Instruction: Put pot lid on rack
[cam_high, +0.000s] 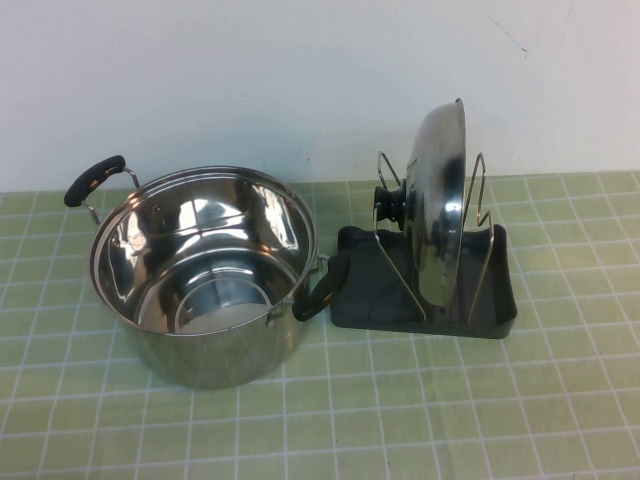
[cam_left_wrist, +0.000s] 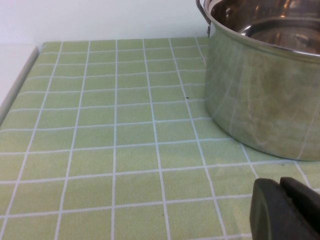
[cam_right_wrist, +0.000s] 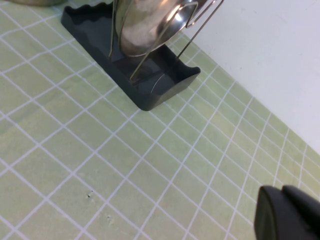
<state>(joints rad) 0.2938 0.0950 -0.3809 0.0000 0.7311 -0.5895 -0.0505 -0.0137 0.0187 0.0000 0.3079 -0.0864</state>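
1. The desk (cam_high: 520, 400), covered in a green checked cloth, carried everything; neither arm showed in the high view.
2. The steel pot (cam_high: 205, 270) stood open on the robot's left side of the desk, without its cover, one black handle close to the rack.
3. The pot lid (cam_high: 440, 210) stood on edge in the rack, held upright between the two wire loops, its black knob (cam_high: 388, 207) facing the pot. Its lower rim sat in the tray, as the right wrist view also showed.
4. The rack (cam_high: 500, 300) rested flat on the desk just beside the pot, on the robot's right.
5. The left pincer (cam_left_wrist: 285, 210) hung low over bare cloth near the pot's wall, its fingers pressed together on nothing.
6. The right pincer (cam_right_wrist: 287, 212) hovered well apart from the rack, likewise clenched and holding nothing.
7. Judging from this, the placing looked done: the lid was lodged and free of either pincer, with nothing evidently left but parking the arms.
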